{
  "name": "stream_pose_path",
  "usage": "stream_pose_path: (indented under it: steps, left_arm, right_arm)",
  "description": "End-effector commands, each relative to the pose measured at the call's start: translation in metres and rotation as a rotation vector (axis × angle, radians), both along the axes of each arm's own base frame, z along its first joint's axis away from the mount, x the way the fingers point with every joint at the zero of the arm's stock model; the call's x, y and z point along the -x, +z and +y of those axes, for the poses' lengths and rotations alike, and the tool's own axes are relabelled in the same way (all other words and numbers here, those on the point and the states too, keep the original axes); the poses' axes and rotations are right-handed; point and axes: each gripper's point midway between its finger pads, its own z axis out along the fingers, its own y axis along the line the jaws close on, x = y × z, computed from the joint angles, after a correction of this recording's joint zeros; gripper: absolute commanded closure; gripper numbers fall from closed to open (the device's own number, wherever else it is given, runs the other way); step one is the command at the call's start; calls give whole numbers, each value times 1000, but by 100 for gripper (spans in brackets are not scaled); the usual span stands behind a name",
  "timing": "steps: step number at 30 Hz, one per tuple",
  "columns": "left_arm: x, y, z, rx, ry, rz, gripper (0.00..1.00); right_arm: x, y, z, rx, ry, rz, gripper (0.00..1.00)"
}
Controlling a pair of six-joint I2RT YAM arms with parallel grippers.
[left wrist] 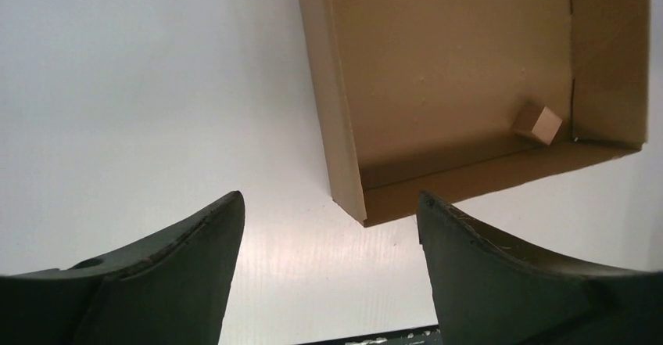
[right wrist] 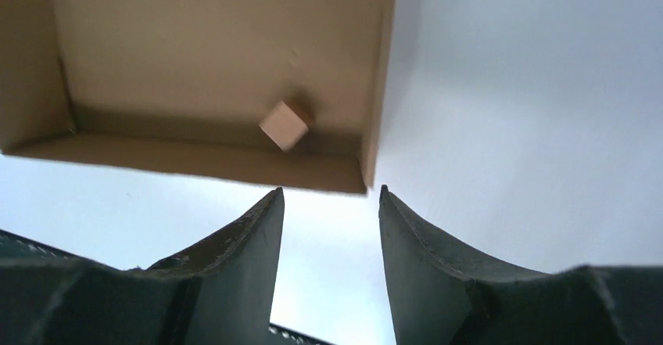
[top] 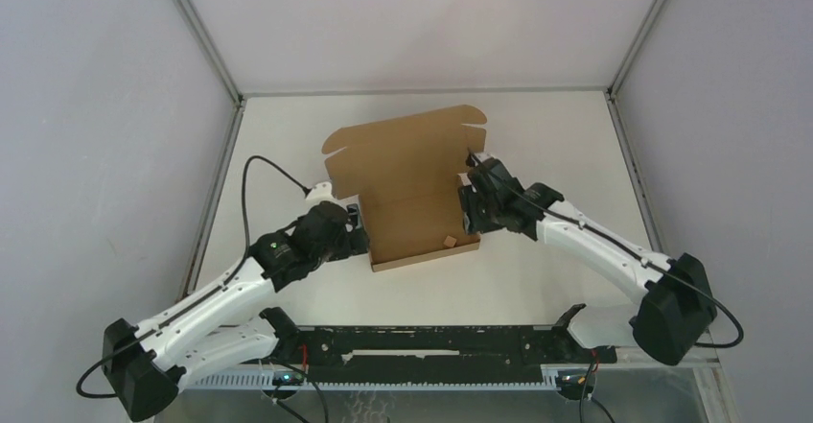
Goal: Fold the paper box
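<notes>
Left gripper (left wrist: pixel 328 198): black fingers spread wide with nothing between them; the near-left corner of the plain brown cardboard paper box (left wrist: pixel 453 63) sits just beyond the fingertips.
Right gripper (right wrist: pixel 330 191): jaws partly apart and holding nothing; the box's near-right corner lies just ahead of the gap.
Box position: middle of the white table (top: pixel 546 135), between both grippers, tray walls raised, lid panel spread out on the far side.
Small brown cardboard scrap (right wrist: pixel 283 124): inside the tray, by the near-right corner.

A tiny cardboard scrap (top: pixel 448 241), a white table (top: pixel 537 145) and a black rail (top: pixel 431 343) show.
</notes>
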Motion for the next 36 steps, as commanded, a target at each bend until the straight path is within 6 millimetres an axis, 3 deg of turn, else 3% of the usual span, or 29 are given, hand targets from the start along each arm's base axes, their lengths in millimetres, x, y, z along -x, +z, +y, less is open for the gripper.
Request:
stream_pose_path:
  steps: [1,6,9,12,15,18,25,36]
  left_arm:
    - [1,12,-30,58,-78,-1,15]
    - [19,0,-57,88,-160,42,13]
    - [30,-10,-67,101,-186,78,13]
    - [37,-27,-77,124,-187,116,13]
    - [37,-37,-83,122,-178,141,12]
    - [32,-44,-76,77,-139,134,12]
    - [13,-47,-72,42,-62,114,11]
    - [-27,-51,-79,-3,24,122,10]
  right_arm:
    - [25,5,-15,-46,-51,-21,43]
    - [58,-12,-24,-66,-81,14,42]
    - [73,-34,-27,-44,-84,49,42]
    - [78,-50,-23,-57,-94,78,42]
    - [74,-58,-16,-66,-103,87,42]
    - [65,-63,-10,-71,-113,80,42]
    - [52,-69,1,-101,-103,85,42]
    - [31,-73,-3,-130,-92,72,42]
